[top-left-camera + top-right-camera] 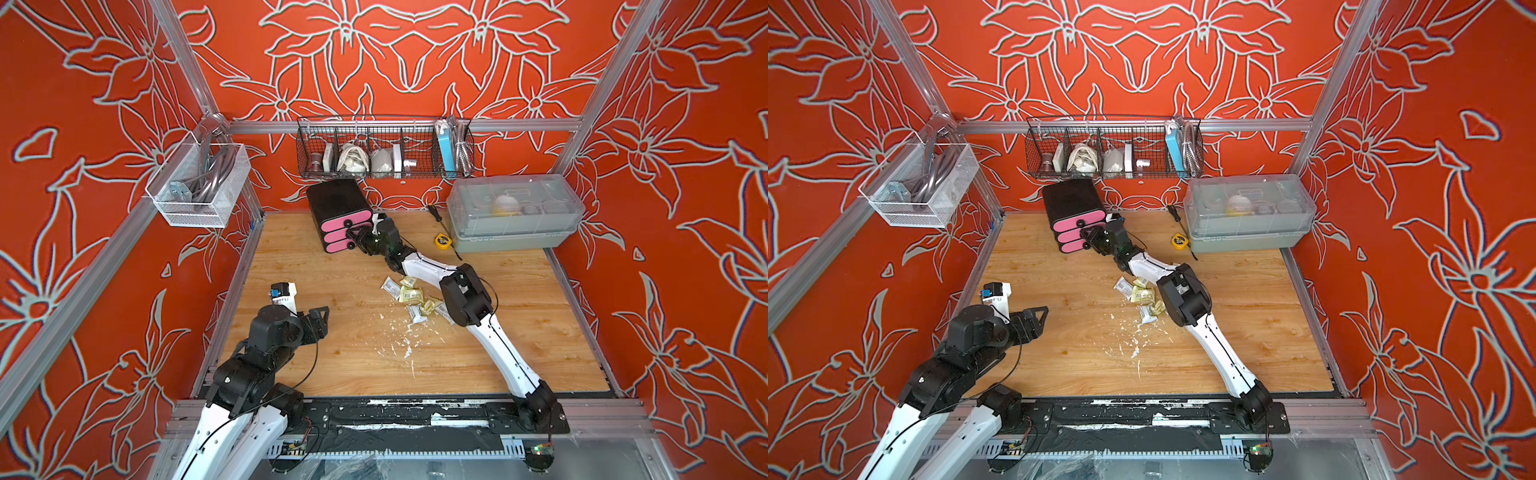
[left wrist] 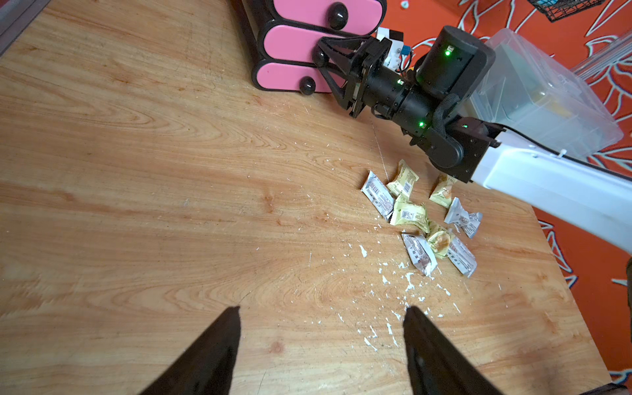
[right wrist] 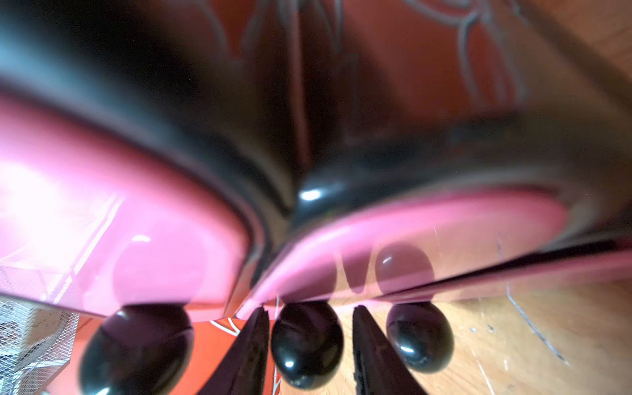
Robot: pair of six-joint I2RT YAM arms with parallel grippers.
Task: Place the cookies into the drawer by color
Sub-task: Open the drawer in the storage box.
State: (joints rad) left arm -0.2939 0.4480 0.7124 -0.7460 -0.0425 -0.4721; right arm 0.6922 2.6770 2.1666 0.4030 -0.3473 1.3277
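At the back of the wooden table (image 1: 316, 365), the drawer (image 1: 338, 203), three pink fronts facing forward; right gripper (image 1: 353, 237) up against the middle front. Mid-table, cookies (image 1: 409, 293) heaped beside the right arm's elbow (image 1: 463, 297), white flecks (image 1: 405, 347) scattered nearby. Left gripper (image 1: 322, 318) well apart, above bare wood.

Orange-red walls (image 1: 415, 62) with grey floral line pattern, light wood tabletop (image 1: 332, 365) flecked white, aluminium frame rails (image 1: 519, 124), black wire basket (image 1: 419, 143) far wall, white mesh basket (image 1: 195, 212) left, grey lidded box (image 1: 540, 195) far right

Print on the cookies (image 2: 409, 214) too small; no legible text.
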